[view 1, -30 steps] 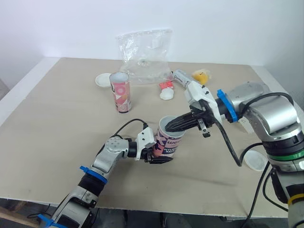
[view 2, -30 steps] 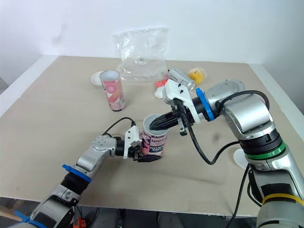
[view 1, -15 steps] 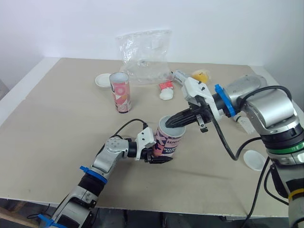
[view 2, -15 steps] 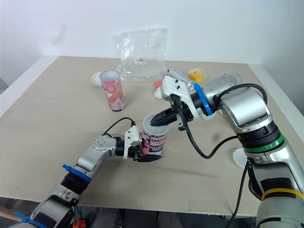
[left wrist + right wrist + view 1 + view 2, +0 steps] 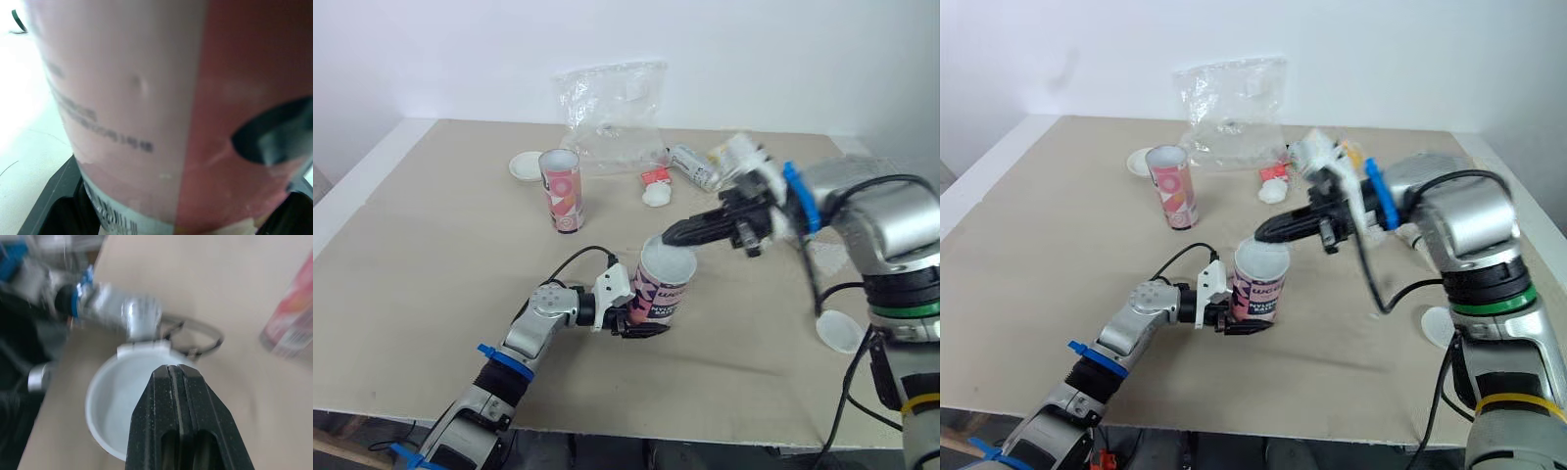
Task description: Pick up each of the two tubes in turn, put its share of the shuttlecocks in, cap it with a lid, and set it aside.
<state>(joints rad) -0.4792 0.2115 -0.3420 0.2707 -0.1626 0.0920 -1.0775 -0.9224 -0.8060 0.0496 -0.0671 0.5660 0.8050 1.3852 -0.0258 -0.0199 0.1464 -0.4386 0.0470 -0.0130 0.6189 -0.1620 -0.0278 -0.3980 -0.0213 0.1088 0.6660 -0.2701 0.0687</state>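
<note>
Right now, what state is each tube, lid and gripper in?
held tube: roughly upright, capped.
white lid: sitting on the held tube's mouth.
left gripper: jaws part open around the held tube.
right gripper: jaws shut, empty, just above the white lid.
second tube: upright, open, uncapped.
far lid: loose, lying flat.
near lid: loose, lying flat.

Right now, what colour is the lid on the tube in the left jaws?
White lid; the right wrist view shows it best.
</note>
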